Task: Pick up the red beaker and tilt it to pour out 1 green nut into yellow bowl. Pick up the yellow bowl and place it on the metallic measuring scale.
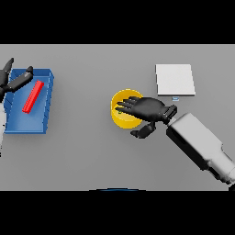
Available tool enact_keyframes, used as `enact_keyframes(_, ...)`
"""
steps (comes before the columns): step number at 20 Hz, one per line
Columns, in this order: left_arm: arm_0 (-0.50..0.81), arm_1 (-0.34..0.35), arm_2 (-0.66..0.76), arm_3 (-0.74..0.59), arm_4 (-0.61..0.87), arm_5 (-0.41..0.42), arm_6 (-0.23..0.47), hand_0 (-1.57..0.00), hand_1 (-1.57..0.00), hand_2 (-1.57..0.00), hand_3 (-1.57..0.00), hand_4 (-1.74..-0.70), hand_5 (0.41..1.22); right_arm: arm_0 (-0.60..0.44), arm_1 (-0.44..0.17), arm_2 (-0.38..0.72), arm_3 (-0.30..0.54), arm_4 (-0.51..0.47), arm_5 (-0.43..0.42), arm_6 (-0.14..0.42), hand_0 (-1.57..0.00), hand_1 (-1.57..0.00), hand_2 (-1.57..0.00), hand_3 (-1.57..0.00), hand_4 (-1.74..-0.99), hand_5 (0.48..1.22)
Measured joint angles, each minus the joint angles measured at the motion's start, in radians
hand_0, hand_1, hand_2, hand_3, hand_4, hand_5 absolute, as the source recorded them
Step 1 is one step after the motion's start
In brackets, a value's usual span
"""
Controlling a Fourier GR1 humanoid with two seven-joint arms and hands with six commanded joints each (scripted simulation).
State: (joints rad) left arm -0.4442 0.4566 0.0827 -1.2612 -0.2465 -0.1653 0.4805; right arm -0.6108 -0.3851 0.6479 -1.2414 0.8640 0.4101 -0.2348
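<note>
**Right hand over the yellow bowl, scale close behind**

The right hand (149,109) lies across the yellow bowl (120,117) mid-table, fingers straight over its rim, thumb hanging outside, gripping nothing. Closing carelessly could tip the bowl. The metallic scale (175,79) sits just beyond, toward the far right edge, with nothing between. At the left edge, the left hand (13,79) hovers relaxed over a blue tray (46,98) holding 1 red piece (32,97).

Grey table (82,151) — blue tray (46,98), yellow bowl (120,118), scale (175,79).
</note>
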Motion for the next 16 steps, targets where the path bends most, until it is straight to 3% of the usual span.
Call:
enact_keyframes(6, 0.01, 0.012, 0.004, -0.001, 0.0, -0.007, -0.01, 0.0, 0.0, 0.0, 0.0, -0.79, 0.708, -0.055, 0.025, 0.034, 0.088, 0.021, 0.033, 0.0, 0.0, 0.0, 0.0, -0.01, -1.188, 0.693)
enact_keyframes(10, 0.0, 0.012, -0.003, -0.001, -0.006, -0.01, 0.005, 0.0, 0.0, 0.0, 0.0, -0.79, 0.712, -0.068, 0.045, 0.038, 0.129, 0.026, 0.033, 0.016, -0.05, -0.06, -0.09, -0.13, -1.261, 0.809)
enact_keyframes(11, -0.004, 0.018, 0.003, 0.013, -0.005, -0.013, -0.001, 0.0, 0.0, 0.0, 0.0, -0.79, 0.711, -0.058, 0.049, 0.042, 0.122, 0.029, 0.029, 0.022, -0.19, -0.18, -0.19, -0.21, -1.309, 0.891)
enact_keyframes(12, -0.004, 0.016, 0.0, 0.015, -0.008, -0.012, -0.005, 0.0, 0.0, 0.0, 0.0, -0.79, 0.71, -0.063, 0.054, 0.045, 0.124, 0.031, 0.026, 0.013, -0.45, -0.41, -0.35, -0.32, -1.363, 0.957)
enact_keyframes(13, -0.012, 0.015, 0.0, 0.014, -0.006, -0.013, -0.005, 0.0, 0.0, 0.0, 0.0, -0.79, 0.71, -0.063, 0.045, 0.043, 0.122, 0.03, 0.022, -0.001, -0.68, -0.64, -0.59, -0.57, -1.435, 1.01)
enact_keyframes(16, 0.001, 0.016, 0.002, 0.017, -0.004, -0.013, -0.026, 0.0, 0.0, 0.0, 0.0, -0.79, 0.707, -0.06, 0.038, 0.042, 0.115, 0.021, 0.026, -0.008, -1.11, -1.09, -1.07, -0.88, -1.578, 1.113)
